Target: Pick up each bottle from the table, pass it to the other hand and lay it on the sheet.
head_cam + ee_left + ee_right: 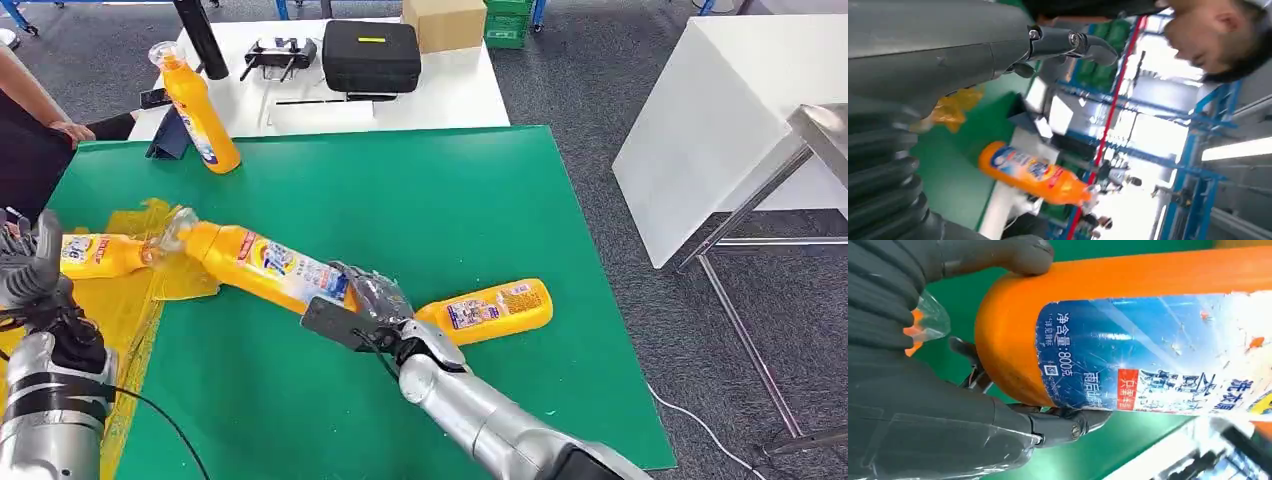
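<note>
My right hand (366,303) grips the base end of an orange bottle (262,266) with a blue label, held slanted over the green table (420,200). Its clear cap points toward the yellow sheet (130,315). The right wrist view shows that hand (908,405) wrapped around the bottle's (1148,340) bottom end. A second bottle (98,255) lies on the sheet. A third (492,309) lies on the table right of my right hand. A fourth (200,105) stands upright at the far left edge; the left wrist view catches it (1033,175). My left hand (35,268) is raised over the sheet, fingers apart (923,55), holding nothing.
A person (35,135) sits at the table's far left corner, one hand on its edge. Behind the green table, a white table (470,95) carries a black case (370,55) and a cardboard box (445,22). Another white table (740,120) and a metal frame stand to the right.
</note>
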